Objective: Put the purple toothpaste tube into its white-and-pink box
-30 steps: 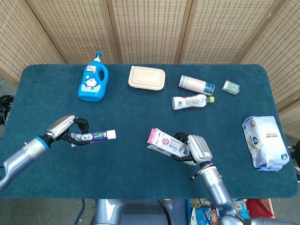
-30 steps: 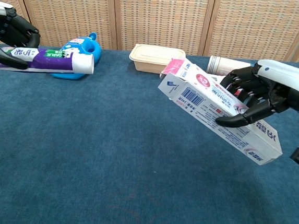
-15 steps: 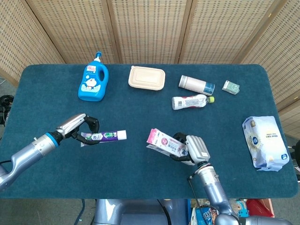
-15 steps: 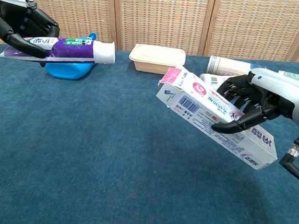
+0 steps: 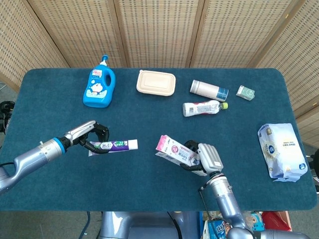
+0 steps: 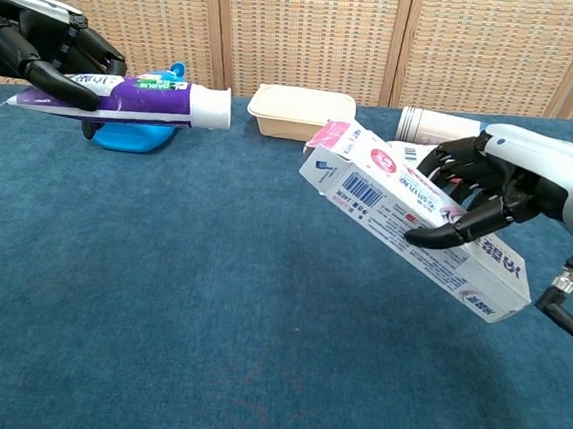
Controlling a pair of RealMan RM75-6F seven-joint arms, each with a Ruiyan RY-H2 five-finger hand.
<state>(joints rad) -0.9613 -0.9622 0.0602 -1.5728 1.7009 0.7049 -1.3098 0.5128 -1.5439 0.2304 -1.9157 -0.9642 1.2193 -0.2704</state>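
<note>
My left hand [image 5: 93,137] [image 6: 58,50] holds the purple toothpaste tube [image 5: 115,146] [image 6: 136,99] by its flat tail end, above the table, with the white cap pointing right toward the box. My right hand [image 5: 203,158] [image 6: 490,187] grips the white-and-pink box [image 5: 175,153] [image 6: 409,217] around its middle, lifted and tilted. The box's open pink-flapped end faces left and up, toward the tube. A gap of bare table still lies between the tube's cap and the box's open end.
On the blue table [image 5: 149,119] stand a blue detergent bottle [image 5: 98,87], a beige lidded container [image 5: 156,82], a white-and-blue canister [image 5: 209,89], a lying small bottle [image 5: 203,107], a small green box [image 5: 245,92] and a wipes pack [image 5: 281,151] at the right edge.
My left hand has carried the toothpaste tube to the right, closer to the box. The right hand has shifted only slightly, still holding the box.
</note>
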